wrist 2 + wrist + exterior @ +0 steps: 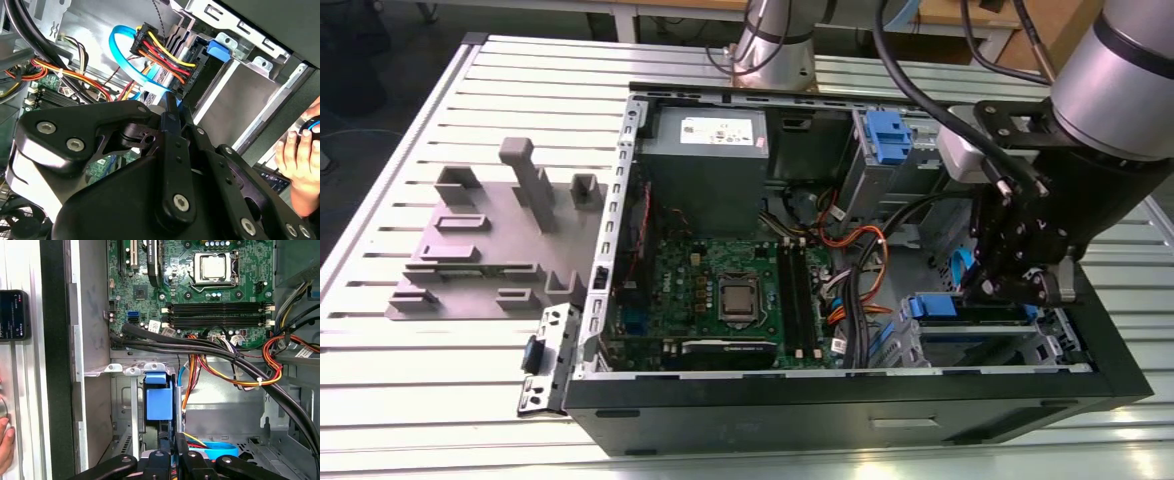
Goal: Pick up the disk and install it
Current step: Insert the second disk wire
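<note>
While seated in bay, disk [159,400] beside tool [172,447]

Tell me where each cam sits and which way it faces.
Exterior view: off the arm, high, looking down into the open computer case; arm and gripper at the exterior view's right.
First wrist view: on the wrist, looking past the gripper at the disk and motherboard.
Second wrist view: on the wrist, behind the gripper, facing the cables.
Both wrist views share the gripper and a person's hand.
</note>
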Robot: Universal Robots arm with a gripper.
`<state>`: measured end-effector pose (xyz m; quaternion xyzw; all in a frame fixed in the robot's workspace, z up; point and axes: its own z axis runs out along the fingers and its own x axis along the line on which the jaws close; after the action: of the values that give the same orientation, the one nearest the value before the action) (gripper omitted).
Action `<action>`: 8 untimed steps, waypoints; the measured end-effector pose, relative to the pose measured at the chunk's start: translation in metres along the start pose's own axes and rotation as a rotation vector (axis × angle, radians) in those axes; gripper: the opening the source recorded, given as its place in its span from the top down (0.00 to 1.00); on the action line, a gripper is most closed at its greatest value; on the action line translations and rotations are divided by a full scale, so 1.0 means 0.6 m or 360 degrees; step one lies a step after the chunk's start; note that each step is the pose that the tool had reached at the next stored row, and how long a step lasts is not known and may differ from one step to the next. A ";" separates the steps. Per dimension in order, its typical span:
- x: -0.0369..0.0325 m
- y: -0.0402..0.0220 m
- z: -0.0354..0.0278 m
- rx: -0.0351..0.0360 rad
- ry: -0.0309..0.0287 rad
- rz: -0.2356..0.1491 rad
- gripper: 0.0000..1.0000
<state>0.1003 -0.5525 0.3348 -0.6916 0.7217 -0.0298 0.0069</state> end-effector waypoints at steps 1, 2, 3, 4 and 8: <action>0.000 0.000 0.000 0.0001 -0.00030 0.0000 0.84; 0.000 0.000 0.000 0.0003 -0.00049 0.0000 0.84; 0.000 0.000 0.000 0.0004 -0.00052 0.0000 0.84; 0.000 0.000 0.000 0.0004 -0.00053 0.0000 0.84; 0.000 0.000 0.001 0.0005 -0.00051 0.0000 0.84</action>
<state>0.1003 -0.5527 0.3342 -0.6916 0.7216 -0.0298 0.0092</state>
